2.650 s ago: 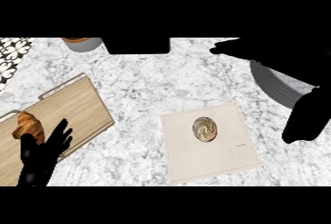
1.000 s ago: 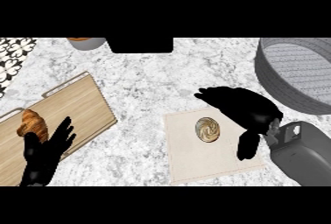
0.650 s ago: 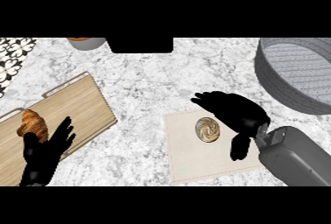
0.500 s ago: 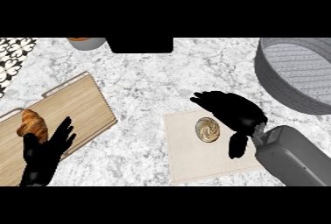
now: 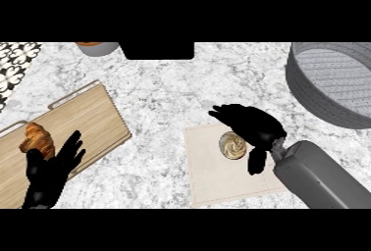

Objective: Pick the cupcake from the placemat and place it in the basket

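The cupcake [image 5: 232, 145], with a swirled cream and brown top, stands on the beige placemat [image 5: 217, 181] right of the middle. My right hand [image 5: 255, 126] hovers over it from the right, fingers arched above its far side and thumb hanging down at its near right; the cupcake still shows between them, and I cannot tell whether they touch it. The grey basket [image 5: 330, 86] stands at the upper right, partly cut by the edge. My left hand [image 5: 49, 171] rests open at the lower left, fingers up.
A wooden cutting board [image 5: 72, 122] at the left carries a croissant [image 5: 38, 139], just beside my left hand. A grey cup [image 5: 96, 47] and a black object [image 5: 158, 50] stand at the far edge. Patterned tiles [image 5: 14, 59] show at the upper left.
My right hand came in from the upper right, down over the placemat, and has settled closer round the cupcake. The left hand has not moved.
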`<state>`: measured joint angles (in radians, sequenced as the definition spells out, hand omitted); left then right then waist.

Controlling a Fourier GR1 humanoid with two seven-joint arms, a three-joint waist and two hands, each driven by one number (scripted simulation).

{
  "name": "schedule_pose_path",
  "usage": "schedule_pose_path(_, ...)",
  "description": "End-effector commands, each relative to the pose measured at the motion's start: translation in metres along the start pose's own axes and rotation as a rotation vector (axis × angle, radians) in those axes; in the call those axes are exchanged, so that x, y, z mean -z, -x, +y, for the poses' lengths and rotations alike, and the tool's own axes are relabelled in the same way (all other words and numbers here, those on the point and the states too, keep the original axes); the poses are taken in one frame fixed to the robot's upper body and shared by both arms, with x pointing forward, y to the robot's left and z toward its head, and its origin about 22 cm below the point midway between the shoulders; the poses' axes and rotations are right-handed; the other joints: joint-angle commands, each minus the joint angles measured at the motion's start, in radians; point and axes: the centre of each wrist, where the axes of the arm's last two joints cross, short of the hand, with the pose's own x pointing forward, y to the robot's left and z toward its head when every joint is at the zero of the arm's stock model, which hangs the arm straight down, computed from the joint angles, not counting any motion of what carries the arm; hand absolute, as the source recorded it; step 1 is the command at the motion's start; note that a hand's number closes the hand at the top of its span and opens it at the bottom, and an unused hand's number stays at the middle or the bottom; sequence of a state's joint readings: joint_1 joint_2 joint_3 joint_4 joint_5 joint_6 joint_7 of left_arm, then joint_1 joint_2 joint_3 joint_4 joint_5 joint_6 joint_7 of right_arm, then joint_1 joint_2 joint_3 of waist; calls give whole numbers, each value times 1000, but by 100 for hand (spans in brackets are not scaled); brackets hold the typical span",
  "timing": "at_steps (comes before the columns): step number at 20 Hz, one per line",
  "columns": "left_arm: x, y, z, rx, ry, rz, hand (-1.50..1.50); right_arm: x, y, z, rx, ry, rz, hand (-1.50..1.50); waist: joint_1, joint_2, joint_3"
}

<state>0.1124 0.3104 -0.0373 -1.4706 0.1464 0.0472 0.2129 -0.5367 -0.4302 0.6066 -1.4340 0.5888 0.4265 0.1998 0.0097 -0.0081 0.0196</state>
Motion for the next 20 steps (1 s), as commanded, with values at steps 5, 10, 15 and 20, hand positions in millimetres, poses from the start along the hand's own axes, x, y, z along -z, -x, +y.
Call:
schedule_pose_path(5, 0, 17, -23, -20, 21, 140, 0, 12, 7, 30, -82, -92, 84, -150, -5, 10, -19)
schedule_pose_path(10, 0, 10, 5, -11, -1, 141, 0, 12, 14, 25, -63, -96, 85, -150, -7, 8, -20)
schedule_pose_path(15, -7, 26, -26, -14, 24, 121, 0, 33, 3, 25, -55, -79, 60, -150, 1, 10, -20)
schedule_pose_path(20, -4, 27, -7, -13, 25, 144, 0, 33, 5, 56, -44, -85, 62, -150, -4, 11, -20)
